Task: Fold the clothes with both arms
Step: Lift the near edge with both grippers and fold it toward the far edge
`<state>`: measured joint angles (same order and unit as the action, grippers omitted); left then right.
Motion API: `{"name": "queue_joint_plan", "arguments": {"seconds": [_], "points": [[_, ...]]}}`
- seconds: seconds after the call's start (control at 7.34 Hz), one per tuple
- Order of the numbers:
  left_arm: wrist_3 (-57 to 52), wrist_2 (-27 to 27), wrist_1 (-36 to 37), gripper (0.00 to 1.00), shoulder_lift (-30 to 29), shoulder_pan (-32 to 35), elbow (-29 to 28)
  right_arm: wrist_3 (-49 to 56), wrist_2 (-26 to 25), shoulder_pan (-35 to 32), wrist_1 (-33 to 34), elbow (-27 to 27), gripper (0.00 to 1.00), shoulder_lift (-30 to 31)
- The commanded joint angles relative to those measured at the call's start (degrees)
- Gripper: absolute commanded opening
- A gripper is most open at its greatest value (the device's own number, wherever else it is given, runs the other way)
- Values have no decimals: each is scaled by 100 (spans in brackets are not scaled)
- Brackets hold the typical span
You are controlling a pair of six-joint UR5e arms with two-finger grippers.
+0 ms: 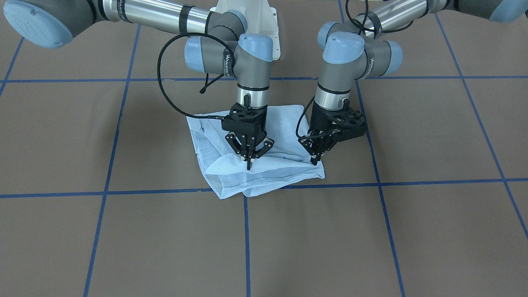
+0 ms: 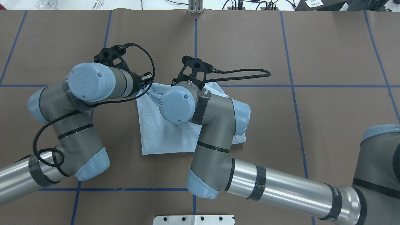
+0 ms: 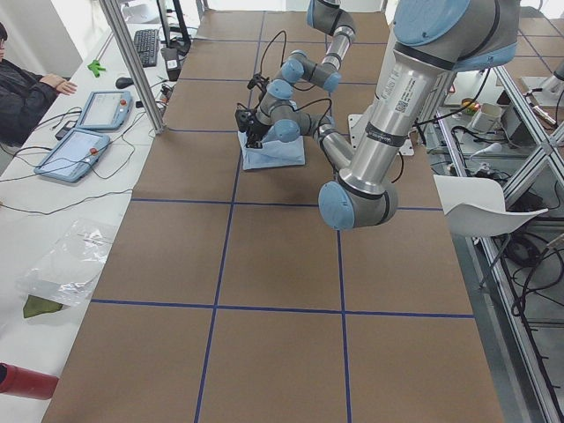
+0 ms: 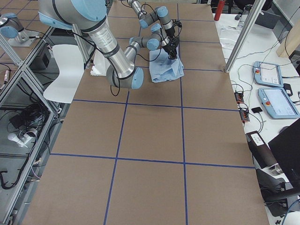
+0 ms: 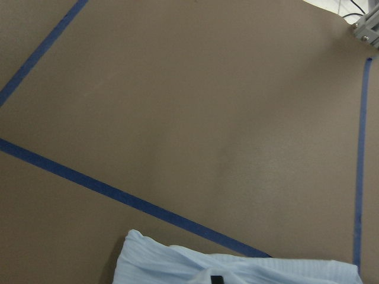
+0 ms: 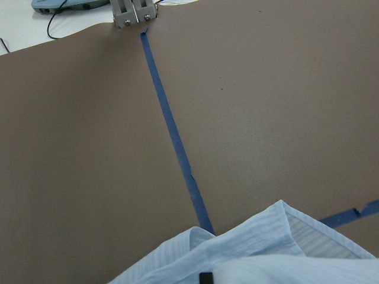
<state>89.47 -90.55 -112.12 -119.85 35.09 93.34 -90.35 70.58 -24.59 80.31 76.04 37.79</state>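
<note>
As the shirt (image 1: pixel 284 123) appears thin, limp and light, grip its folded edge, where right gripper (image 1: pixel 249 161) and left gripper (image 1: pixel 316 159) sit pinched narrow on cloth

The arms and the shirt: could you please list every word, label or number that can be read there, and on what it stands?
"WANLEED", as best it reads: black strap on the right arm.
The same word: black strap on the left arm.
White sticker on the left arm's tube: too small to read.
Shirt: no readable text.
</note>
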Motion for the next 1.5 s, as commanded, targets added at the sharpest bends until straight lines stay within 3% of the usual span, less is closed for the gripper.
{"name": "queue_joint_plan", "arguments": {"seconds": [0.0, 0.14, 0.27, 0.55, 0.95, 1.36], "points": [[-583, -6, -152, 99, 5, 50, -185, 376, 244, -124, -165, -125, 62, -34], [-1006, -50, -178, 100, 23, 189, -133, 665, 576, -299, -139, -107, 100, -174], [-1411, -450, -178, 100, 58, 339, -37, 772, 1145, -509, -112, -99, 100, -201], [-2037, -1024, -169, 100, 364, 664, 393, 878, 1300, -538, -103, -90, 100, -272], [-2196, -1087, -135, 100, 418, 683, 491, 1192, 1501, -538, 1, -72, 100, -132], [-2708, -1236, -90, 100, 726, 683, 764, 1659, 2036, -800, 290, 348, 100, 88]]}}
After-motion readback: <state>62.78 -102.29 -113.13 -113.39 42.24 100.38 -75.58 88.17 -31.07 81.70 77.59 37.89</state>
